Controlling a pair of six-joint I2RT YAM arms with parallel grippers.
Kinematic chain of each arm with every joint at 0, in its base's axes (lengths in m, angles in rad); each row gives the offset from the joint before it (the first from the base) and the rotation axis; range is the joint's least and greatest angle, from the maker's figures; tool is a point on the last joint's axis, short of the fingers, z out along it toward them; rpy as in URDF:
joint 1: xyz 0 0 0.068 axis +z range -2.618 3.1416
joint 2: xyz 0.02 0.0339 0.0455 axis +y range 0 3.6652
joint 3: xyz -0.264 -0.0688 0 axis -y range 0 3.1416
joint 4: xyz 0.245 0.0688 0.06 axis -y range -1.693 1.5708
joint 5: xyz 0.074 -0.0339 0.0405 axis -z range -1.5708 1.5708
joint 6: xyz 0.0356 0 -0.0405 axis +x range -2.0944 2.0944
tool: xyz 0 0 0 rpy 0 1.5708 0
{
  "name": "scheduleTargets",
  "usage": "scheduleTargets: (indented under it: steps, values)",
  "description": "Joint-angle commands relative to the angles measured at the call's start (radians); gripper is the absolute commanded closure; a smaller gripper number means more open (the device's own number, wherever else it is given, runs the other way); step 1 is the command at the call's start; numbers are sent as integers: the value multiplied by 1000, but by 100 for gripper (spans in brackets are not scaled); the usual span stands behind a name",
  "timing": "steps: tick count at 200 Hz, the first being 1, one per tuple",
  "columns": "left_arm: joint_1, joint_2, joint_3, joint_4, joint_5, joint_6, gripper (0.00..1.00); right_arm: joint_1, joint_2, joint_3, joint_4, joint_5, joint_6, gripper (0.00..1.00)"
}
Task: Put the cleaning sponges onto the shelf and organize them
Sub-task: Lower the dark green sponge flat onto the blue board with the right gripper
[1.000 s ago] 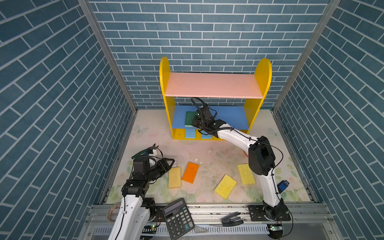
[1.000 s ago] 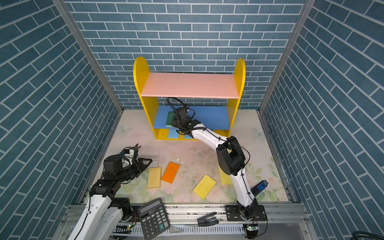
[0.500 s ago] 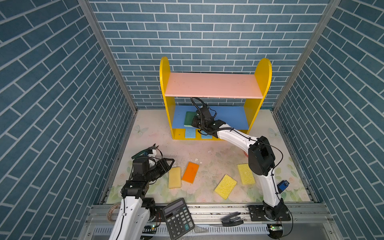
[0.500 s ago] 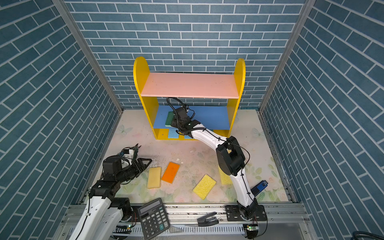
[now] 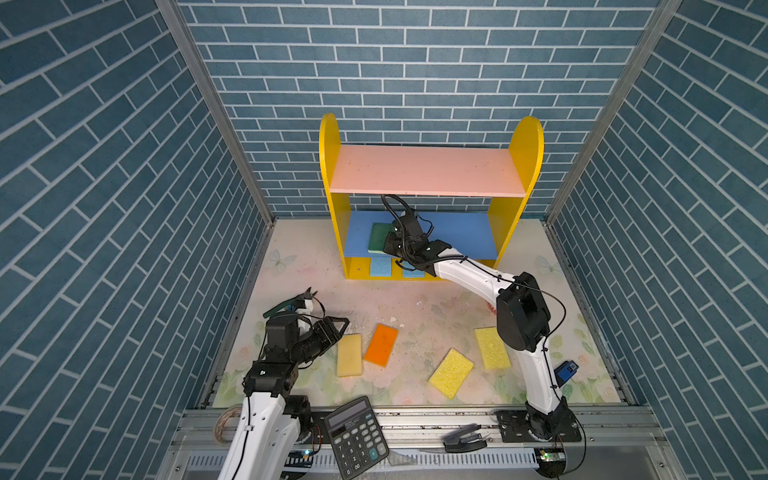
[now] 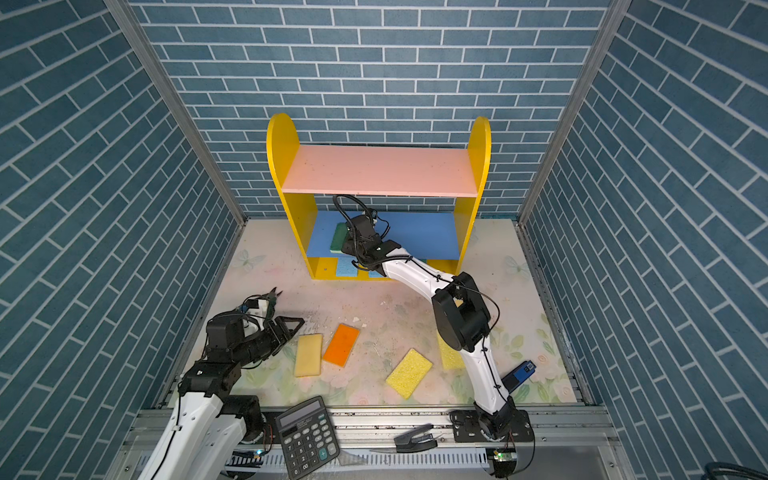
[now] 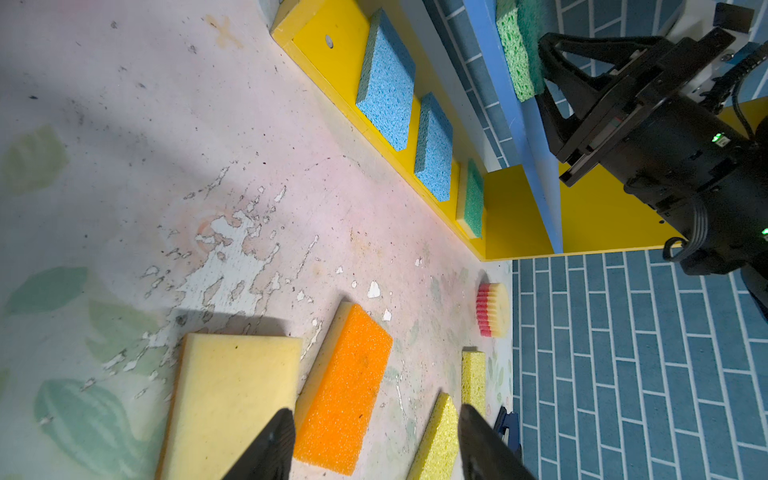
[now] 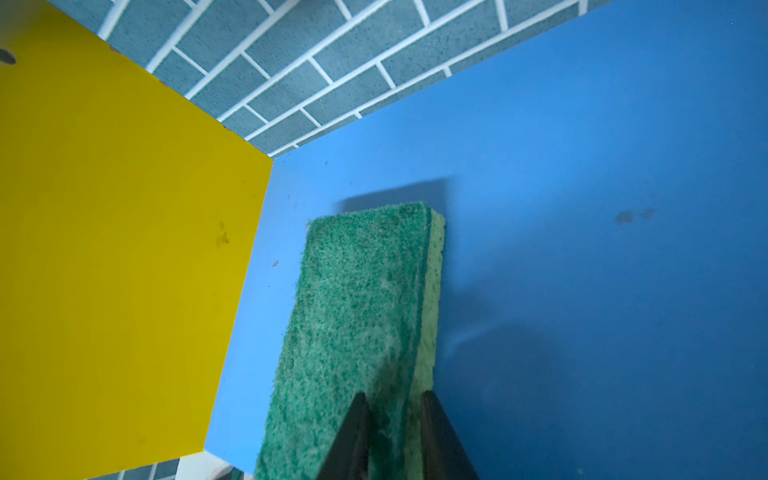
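Counter [image 5: 436, 299], lower frame: orange sponge [image 5: 381, 345] and others loose. Shelf [image 5: 428, 176] centre; green sponge [image 5: 379, 237] lies on its blue board [image 5: 457, 232], left end. Right gripper [image 8: 392, 395] narrow around the sponge's near end, pinching or released unclear. Left gripper [image 7: 374, 409] wide, empty, lower left. Step: placing. Next: release, back out level.

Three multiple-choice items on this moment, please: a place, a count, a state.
1. The green sponge between the fingers of the right gripper lies on: A the pink top board; B the blue middle board; C the floor.
2. Light blue sponges on the yellow base: A one; B four; C two.
3. The left gripper is: A open, empty; B shut on a sponge; C shut, empty.
Answers: 1 B, blue surface under it; 2 C, two side by side; 3 A, fingers apart, nothing between.
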Motion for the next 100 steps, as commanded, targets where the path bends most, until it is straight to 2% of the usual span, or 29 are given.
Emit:
scheduleTargets:
  steps: [1,11,34,100]
  values:
    - [6,-2,-13,10,10,6,36,-6,-39,17,5,7,-18,82]
    - [7,-5,-14,7,9,6,36,-7,-36,22,-1,8,-18,86]
    - [6,-10,-19,6,9,6,36,-11,-24,32,-5,-3,-16,90]
    - [6,-13,-23,2,5,6,36,-26,-14,44,-14,-29,-27,92]
